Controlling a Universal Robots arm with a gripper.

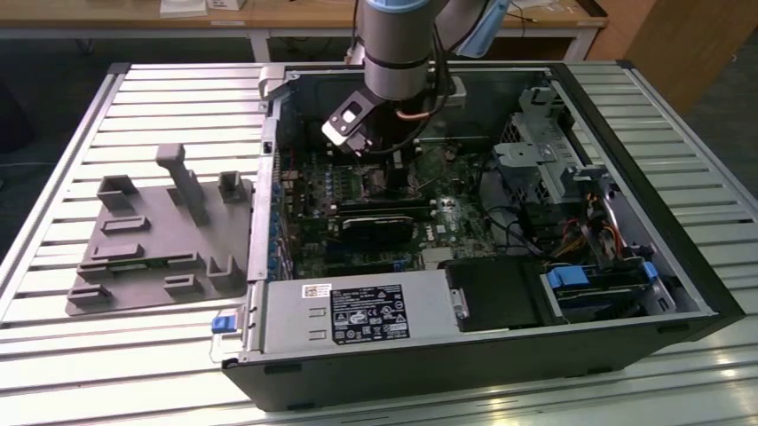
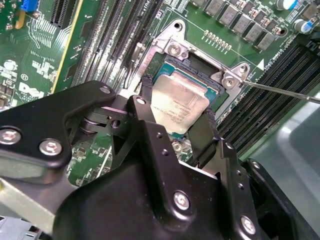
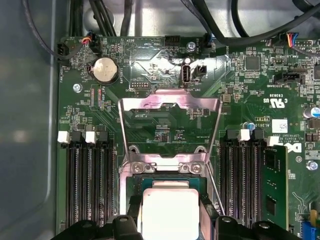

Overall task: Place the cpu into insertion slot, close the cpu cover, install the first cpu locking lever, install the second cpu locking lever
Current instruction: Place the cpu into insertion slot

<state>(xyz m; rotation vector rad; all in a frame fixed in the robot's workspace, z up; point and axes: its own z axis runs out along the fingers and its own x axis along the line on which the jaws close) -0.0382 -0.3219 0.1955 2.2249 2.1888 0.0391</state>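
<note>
At the exterior view's left, a grey moulded tray (image 1: 154, 257) lies on the slatted metal table (image 1: 71, 364), well apart from the pincer. Just beside the tray lies the open computer case (image 1: 474, 368), with a silver power box (image 1: 343, 315) in its near corner. The arm (image 1: 400, 44) hangs into the case above the green main board (image 1: 456, 217). Further to the exterior view's right are a grey drive cage (image 1: 533, 151) and a bundle of coloured wires (image 1: 592, 235).

In the second wrist view the pincer (image 2: 178, 111) has its two black fingers (image 2: 145, 97) set against opposite edges of the chip (image 2: 179, 102), pinching it between them. The chip, silver face up, sits low over the socket (image 2: 172, 48), inside the silvery rim. Whether it is fully seated cannot be told. On one side of the pincer run long black card slots (image 2: 100, 30). On the other side a thin metal lever (image 2: 280, 91) runs away from the socket's corner, above the memory slots (image 2: 285, 65).

In the first wrist view the chip (image 3: 170, 212) shows between the fingers (image 3: 134, 207). Just beyond the fingertips the cover plate (image 3: 170, 100) stands open, off the socket, with green board showing through its cut-out centre. Beyond the plate, farther from the pincer, sits a round coin battery (image 3: 105, 69). Memory slots (image 3: 90, 175) flank the socket on both sides of the pincer.
</note>
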